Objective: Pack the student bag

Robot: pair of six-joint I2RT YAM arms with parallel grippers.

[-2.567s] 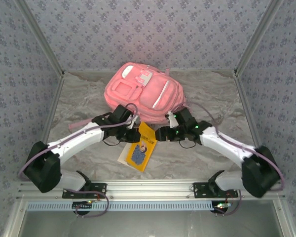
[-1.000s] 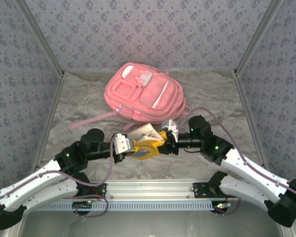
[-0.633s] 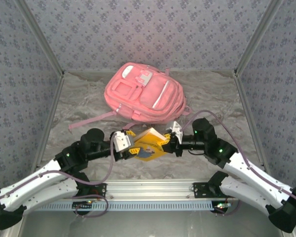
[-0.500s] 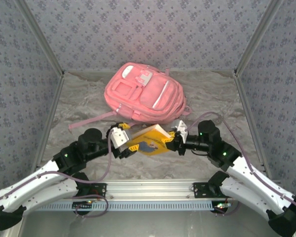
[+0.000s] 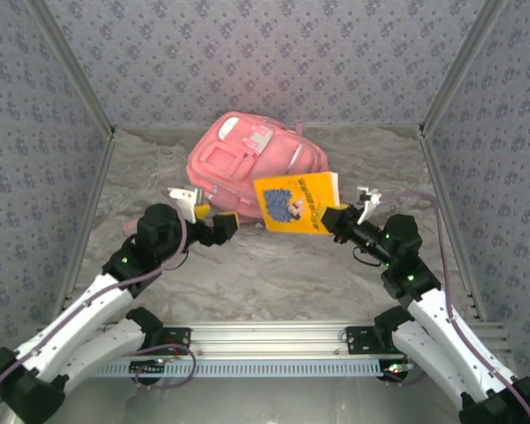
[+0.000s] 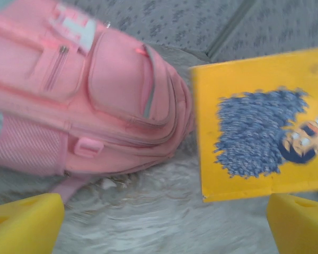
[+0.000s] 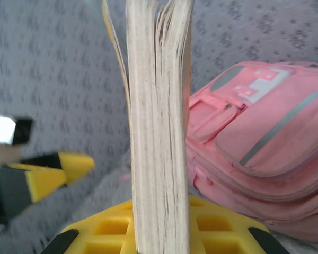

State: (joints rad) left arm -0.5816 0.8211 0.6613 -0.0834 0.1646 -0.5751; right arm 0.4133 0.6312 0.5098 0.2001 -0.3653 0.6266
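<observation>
**Book lifted in front of bag, left gripper free**

The student bag [image 5: 250,162] lies at the back middle of the table [image 5: 274,274], front pockets facing up and straps trailing to the left. No open mouth is visible, so the main zip probably still needs opening. Its white patches carry no readable text.

A yellow book [image 5: 293,201] is held off the table just in front of the bag's right side. Whether it touches the fabric is unclear. The right gripper [image 5: 336,215] is clamped on one edge of it. In the right wrist view the page block stands straight up out of the yellow pads, likely so it can slide into the bag edge-first.

The cover shows a cartoon figure with shaggy blue hair. No title is legible.

The left gripper [image 5: 205,212] is spread wide and empty near the bag's near-left edge, probably kept free to hold or open the bag.
</observation>
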